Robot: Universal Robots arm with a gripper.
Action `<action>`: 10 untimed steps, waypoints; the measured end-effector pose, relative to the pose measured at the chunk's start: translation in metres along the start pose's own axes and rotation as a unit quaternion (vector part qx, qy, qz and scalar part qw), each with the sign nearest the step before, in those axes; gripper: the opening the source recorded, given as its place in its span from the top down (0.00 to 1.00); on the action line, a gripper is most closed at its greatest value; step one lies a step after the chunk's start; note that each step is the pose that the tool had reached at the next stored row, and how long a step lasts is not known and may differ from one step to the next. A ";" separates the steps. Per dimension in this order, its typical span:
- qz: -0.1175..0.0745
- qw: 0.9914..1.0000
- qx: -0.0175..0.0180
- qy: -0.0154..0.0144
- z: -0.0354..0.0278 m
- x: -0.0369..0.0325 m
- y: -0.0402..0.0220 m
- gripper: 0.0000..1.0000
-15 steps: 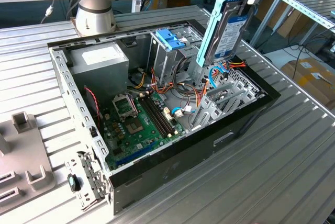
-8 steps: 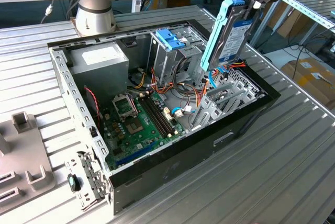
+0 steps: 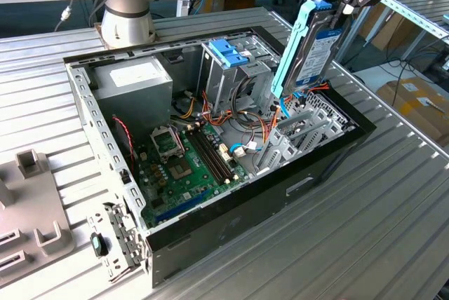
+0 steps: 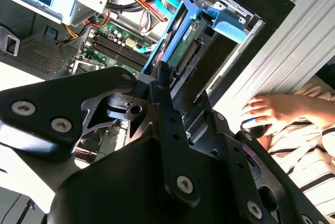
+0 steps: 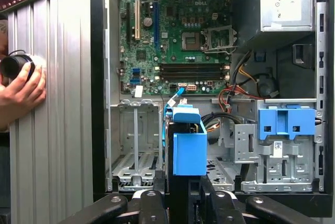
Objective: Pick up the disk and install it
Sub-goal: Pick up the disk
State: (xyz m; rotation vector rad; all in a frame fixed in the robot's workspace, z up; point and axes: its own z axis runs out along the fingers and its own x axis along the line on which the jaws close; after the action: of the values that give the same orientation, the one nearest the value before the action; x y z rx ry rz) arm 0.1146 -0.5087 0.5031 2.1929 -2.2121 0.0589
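Note:
My gripper (image 3: 337,4) is shut on the disk (image 3: 309,51), a grey drive with a white label and light-blue rails. It holds the disk on end above the open computer case (image 3: 330,156). The disk's lower end hangs just over the bays toward the exterior view's right. In the second wrist view the black fingers (image 4: 163,80) clamp the disk (image 4: 183,41) from both sides. In the first wrist view the disk (image 5: 188,148) shows end-on, between an empty metal bay (image 5: 136,150) and the drive cage (image 5: 272,156).
The drive cage carries a blue latch (image 3: 228,51) (image 5: 287,122). Motherboard (image 3: 182,167), power supply (image 3: 133,79) and loose cables (image 3: 245,135) fill the case. A person's hand (image 5: 21,90) (image 4: 272,111) rests on the ribbed table beside it. The arm's base (image 3: 130,5) stands behind.

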 end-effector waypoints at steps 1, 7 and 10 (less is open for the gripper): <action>0.000 1.000 0.000 0.000 -0.0001 0.0000 0.0000 0.65; 0.000 1.000 0.000 0.000 0.0000 0.0003 0.0000 0.65; 0.000 1.000 0.000 0.000 0.0001 0.0020 0.0000 0.65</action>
State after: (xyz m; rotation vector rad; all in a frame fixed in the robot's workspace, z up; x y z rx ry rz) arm 0.1146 -0.5106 0.5032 2.1928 -2.2122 0.0590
